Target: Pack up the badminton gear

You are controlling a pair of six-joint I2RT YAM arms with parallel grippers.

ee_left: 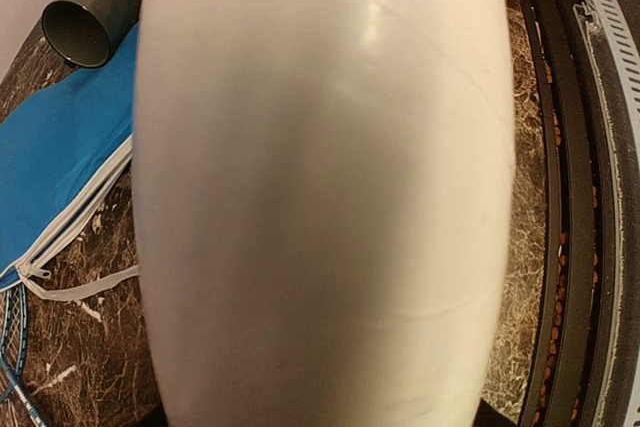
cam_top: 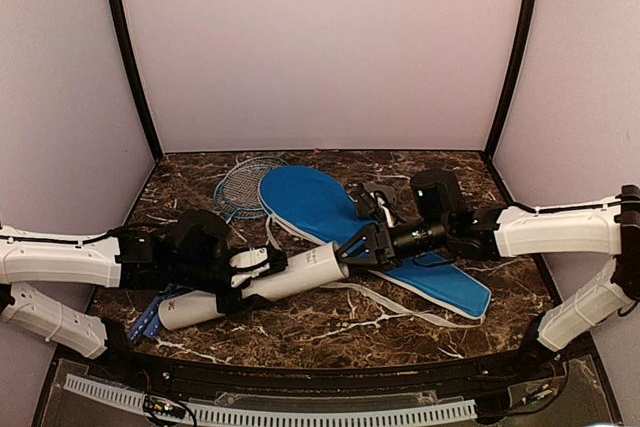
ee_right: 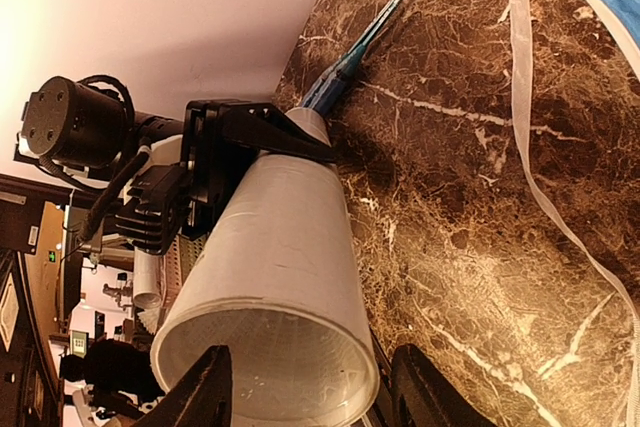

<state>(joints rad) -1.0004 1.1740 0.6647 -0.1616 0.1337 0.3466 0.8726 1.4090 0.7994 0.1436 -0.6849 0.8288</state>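
The long white tube point(cam_top: 262, 284) is held slanted above the near table. My left gripper point(cam_top: 245, 277) is shut on its middle, and in the left wrist view the tube point(ee_left: 320, 187) fills the frame and hides the fingers. My right gripper point(cam_top: 352, 250) is at the tube's open right end point(ee_right: 270, 367), its two fingers point(ee_right: 205, 387) closed against the rim on either side. The dark cap point(ee_left: 85, 17) lies off the tube beside the blue zip bag point(cam_top: 320, 202). A racket head point(cam_top: 243, 187) sticks out left of the bag. Blue handles point(cam_top: 150, 319) lie under the tube's left end.
The bag's white strap point(cam_top: 400, 312) loops over the brown marble table point(cam_top: 330, 332) near the front edge. A black rail point(cam_top: 300, 377) borders the table's near side. Pale walls close off the back and both sides.
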